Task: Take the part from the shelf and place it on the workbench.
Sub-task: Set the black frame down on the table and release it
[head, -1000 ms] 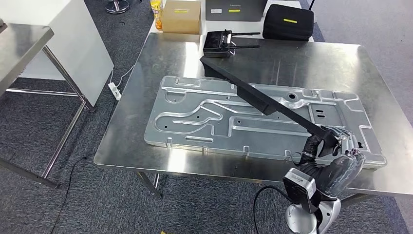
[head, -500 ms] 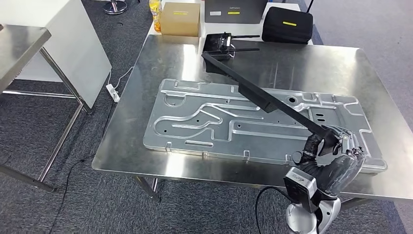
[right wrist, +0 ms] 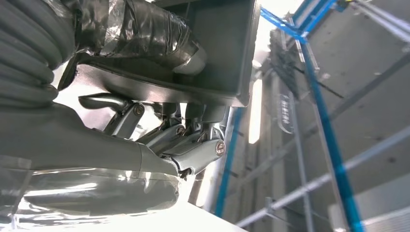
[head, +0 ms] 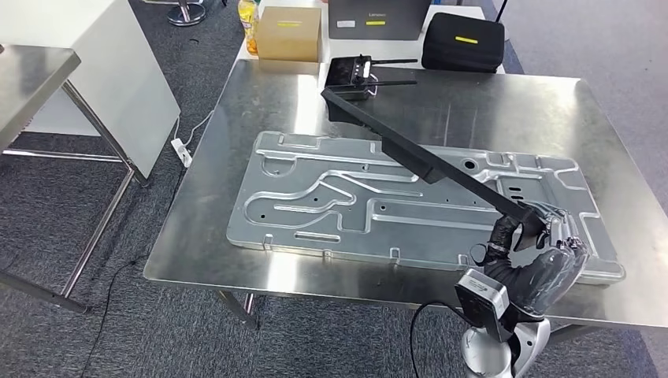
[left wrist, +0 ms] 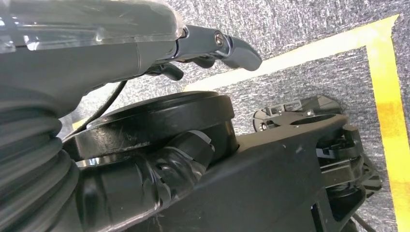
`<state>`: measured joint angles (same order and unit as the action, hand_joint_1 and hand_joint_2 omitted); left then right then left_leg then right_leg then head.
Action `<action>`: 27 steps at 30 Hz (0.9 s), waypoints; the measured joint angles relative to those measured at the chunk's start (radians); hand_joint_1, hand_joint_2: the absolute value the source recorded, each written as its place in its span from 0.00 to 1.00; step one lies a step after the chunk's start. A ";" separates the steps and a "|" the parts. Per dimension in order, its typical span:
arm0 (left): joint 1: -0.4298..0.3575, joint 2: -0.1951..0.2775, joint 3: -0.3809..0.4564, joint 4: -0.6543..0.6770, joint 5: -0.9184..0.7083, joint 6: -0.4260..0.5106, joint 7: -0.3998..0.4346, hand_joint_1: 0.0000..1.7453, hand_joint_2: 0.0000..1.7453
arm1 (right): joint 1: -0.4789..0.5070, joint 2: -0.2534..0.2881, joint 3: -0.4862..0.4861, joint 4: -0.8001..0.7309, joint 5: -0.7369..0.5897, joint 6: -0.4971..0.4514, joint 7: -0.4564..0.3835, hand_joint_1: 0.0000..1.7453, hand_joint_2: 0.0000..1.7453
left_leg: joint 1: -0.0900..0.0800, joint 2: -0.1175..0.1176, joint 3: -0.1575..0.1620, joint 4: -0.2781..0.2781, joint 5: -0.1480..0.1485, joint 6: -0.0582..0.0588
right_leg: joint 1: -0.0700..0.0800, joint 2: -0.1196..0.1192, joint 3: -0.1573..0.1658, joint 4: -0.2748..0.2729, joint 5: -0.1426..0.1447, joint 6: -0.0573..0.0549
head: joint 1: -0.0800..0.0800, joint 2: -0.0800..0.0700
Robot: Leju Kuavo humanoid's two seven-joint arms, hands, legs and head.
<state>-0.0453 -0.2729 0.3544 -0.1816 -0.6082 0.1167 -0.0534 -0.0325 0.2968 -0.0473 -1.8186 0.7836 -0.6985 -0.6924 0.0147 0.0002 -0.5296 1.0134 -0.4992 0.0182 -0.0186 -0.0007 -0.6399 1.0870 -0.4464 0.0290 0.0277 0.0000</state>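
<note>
Little has changed since the earlier frames: the whole scene has slid slightly, a camera shift, while the bar [head: 425, 161] is held as before. The bar is a long black channel section, gripped at its near end by the right hand [head: 543, 236], fingers wrapped round it with the thumb on the opposite face. It slants up and away over the stamped plate [head: 315, 197] lying on the table [head: 488, 94]; its far end hangs near the remote [head: 353, 72], and contact there cannot be judged. Judged stiff and fairly light, but long: an end grip leaves a heavy lever, so sag or twist at the wrist is likely. A hold nearer mid-length would be steadier. The left hand [left wrist: 159, 43] hangs over carpet, fingers curled, nothing held.
</note>
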 joint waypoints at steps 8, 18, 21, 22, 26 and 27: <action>-0.012 0.002 0.002 0.000 0.000 0.000 -0.002 0.00 1.00 | -0.001 0.001 -0.001 0.003 0.002 0.000 0.000 1.00 1.00 | -0.004 0.000 -0.123 0.280 -0.131 -0.029 | 0.009 -0.004 0.040 -0.060 -0.007 -0.050 | -0.001 0.000; 0.000 0.001 0.005 0.000 -0.001 0.001 0.001 0.00 1.00 | -0.004 0.001 -0.002 0.008 0.001 0.000 0.000 1.00 1.00 | -0.006 -0.004 -0.010 0.009 0.005 0.006 | 0.018 0.002 0.046 -0.033 -0.033 -0.024 | 0.000 0.000; 0.001 0.000 0.008 0.000 -0.001 0.001 0.001 0.00 1.00 | -0.005 0.000 -0.002 0.008 0.000 0.000 0.000 1.00 1.00 | -0.001 0.000 0.000 -0.004 0.009 0.016 | 0.012 0.002 -0.018 0.093 -0.092 -0.008 | 0.003 0.000; 0.001 0.000 0.009 0.000 -0.001 0.000 0.001 0.00 1.00 | -0.005 0.000 -0.003 0.009 0.000 0.000 0.000 1.00 1.00 | -0.001 0.001 0.000 -0.004 0.008 0.017 | 0.008 0.002 -0.053 0.154 -0.111 -0.003 | 0.002 0.000; 0.001 -0.002 0.012 0.000 -0.004 -0.001 0.001 0.00 1.00 | -0.006 0.000 -0.010 0.019 -0.001 0.000 0.000 1.00 1.00 | 0.001 -0.003 0.012 -0.001 -0.003 0.014 | -0.004 0.000 -0.069 0.133 -0.036 0.005 | 0.003 0.000; 0.002 -0.002 0.013 0.000 -0.006 -0.001 0.001 0.00 1.00 | -0.007 0.000 -0.012 0.024 0.000 0.000 0.000 1.00 1.00 | 0.002 -0.004 0.015 -0.001 -0.008 0.010 | -0.005 0.000 -0.041 0.071 -0.005 0.004 | 0.002 0.000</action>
<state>-0.0436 -0.2750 0.3670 -0.1816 -0.6138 0.1158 -0.0526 -0.0392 0.2971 -0.0594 -1.7943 0.7836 -0.6985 -0.6924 0.0171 -0.0039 -0.5142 1.0125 -0.5073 0.0280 -0.0236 -0.0009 -0.6813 1.1585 -0.4519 0.0333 0.0301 0.0000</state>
